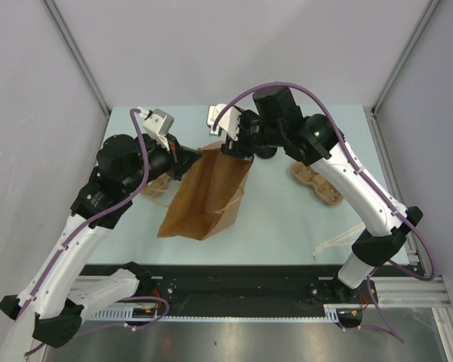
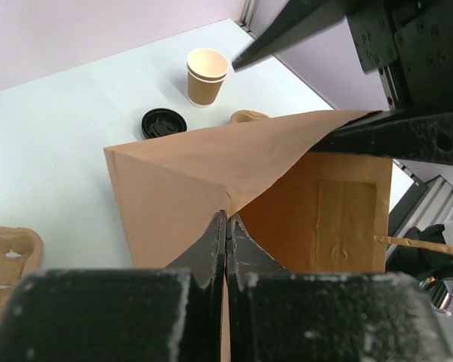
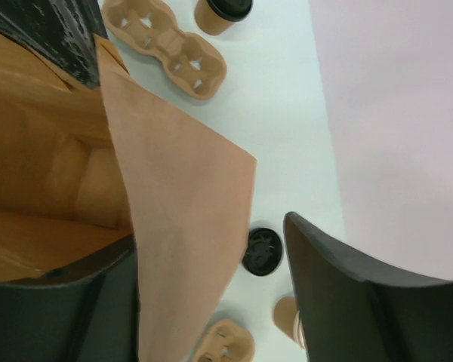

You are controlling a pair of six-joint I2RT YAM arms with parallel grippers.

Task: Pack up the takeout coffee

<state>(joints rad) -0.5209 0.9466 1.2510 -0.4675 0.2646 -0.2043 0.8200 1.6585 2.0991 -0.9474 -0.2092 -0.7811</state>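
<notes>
Left wrist: left end effector [image 2: 226, 226] clamps rim of brown paper bag [image 2: 174, 188]; right end effector [image 3: 211, 232] spread wide; tan paper cup [image 2: 206, 77] beyond.

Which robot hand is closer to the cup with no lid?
Right. The right hand is open at the bag's far edge, well above the cup; the left hand pinches the near edge, across the bag.
</notes>
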